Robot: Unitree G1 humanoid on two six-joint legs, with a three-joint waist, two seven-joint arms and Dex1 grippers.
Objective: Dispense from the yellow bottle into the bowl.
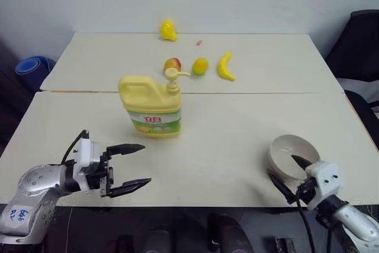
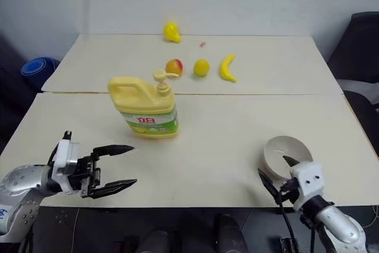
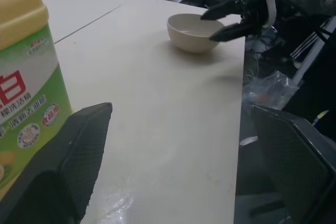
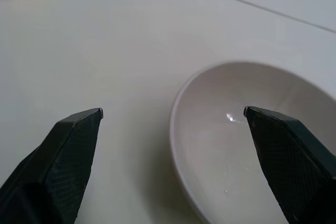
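Yellow bottle (image 1: pixel 151 106) stood upright mid-bench, untouched; the bowl (image 1: pixel 290 153) lay well apart at the bench's (image 1: pixel 237 146) near right edge.
The left tool (image 1: pixel 131 167) was held wide and empty just short of the bottle; the right tool (image 1: pixel 290 175) was spread wide about the bowl's near rim. The bowl would best be gripped by its rim and brought under the pump spout before pressing.

The yellow bottle (image 1: pixel 150 106) looks smooth plastic with a glossy printed label; the bowl (image 4: pixel 252 145) is glazed and shiny inside; the surface (image 1: pixel 225 140) is matt; pincer fingers (image 4: pixel 63 166) are textured black.
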